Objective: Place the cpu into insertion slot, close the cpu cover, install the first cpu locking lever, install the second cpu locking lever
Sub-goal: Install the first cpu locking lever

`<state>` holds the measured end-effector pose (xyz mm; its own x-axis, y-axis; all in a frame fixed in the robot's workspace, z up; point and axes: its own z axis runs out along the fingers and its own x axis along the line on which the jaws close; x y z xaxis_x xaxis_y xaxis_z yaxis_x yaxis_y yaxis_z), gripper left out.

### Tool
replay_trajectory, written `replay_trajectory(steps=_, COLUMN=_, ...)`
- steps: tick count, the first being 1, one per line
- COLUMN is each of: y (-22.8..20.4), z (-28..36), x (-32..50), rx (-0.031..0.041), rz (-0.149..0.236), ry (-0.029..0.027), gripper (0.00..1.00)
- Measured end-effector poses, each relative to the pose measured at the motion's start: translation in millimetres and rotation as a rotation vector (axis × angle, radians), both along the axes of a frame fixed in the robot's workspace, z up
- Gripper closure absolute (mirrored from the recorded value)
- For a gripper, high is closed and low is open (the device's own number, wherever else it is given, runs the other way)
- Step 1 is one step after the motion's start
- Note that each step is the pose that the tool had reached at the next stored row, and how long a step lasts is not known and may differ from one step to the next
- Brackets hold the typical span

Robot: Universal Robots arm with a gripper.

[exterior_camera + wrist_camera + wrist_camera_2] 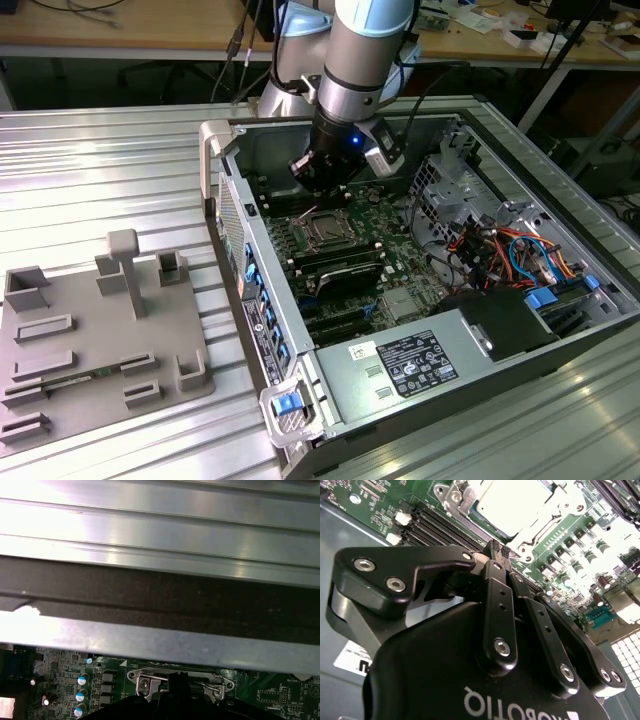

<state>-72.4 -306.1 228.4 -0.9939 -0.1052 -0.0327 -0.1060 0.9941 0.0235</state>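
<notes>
Silvery metal tells me most of what I need: in the second wrist view the chip [512, 502] lies flat inside its socket [304, 228] on the green board [385, 500], just beside the long black memory slots [432, 525]. The cover [470, 500] appears to lie down around it as a bright frame, so I judge the first step done and the second done or very nearly so. Whether either of the locking levers is hooked down I cannot tell from here, so I count both as open work. The gripper [497, 547] hangs low inside the computer case [230, 200], its tips close above the socket's edge. Its black fingers [495, 595] are drawn together to a narrow point, and I see nothing clamped between them. In the first wrist view those tips [177, 680] sit just at the screwed end of the socket frame, though I cannot say whether they touch it.
</notes>
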Motion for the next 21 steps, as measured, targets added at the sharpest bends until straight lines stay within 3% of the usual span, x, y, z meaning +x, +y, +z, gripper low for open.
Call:
replay_trajectory(steps=7, y=7.3, z=-2.3, x=0.0, rx=0.0, rz=0.0, ry=0.0001, gripper=0.89)
replay_trajectory(steps=11, y=7.6, z=-5.0, x=10.9, rx=-0.0012, rz=0.0, ry=0.0001, gripper=0.89)
replay_trajectory(steps=13, y=8.1, z=-8.8, x=18.6, rx=-0.0067, rz=0.0, ry=0.0, gripper=0.89)
replay_trajectory(steps=21, y=8.1, z=-13.7, x=23.9, rx=-0.0091, rz=-0.001, ry=-0.0001, gripper=0.89)
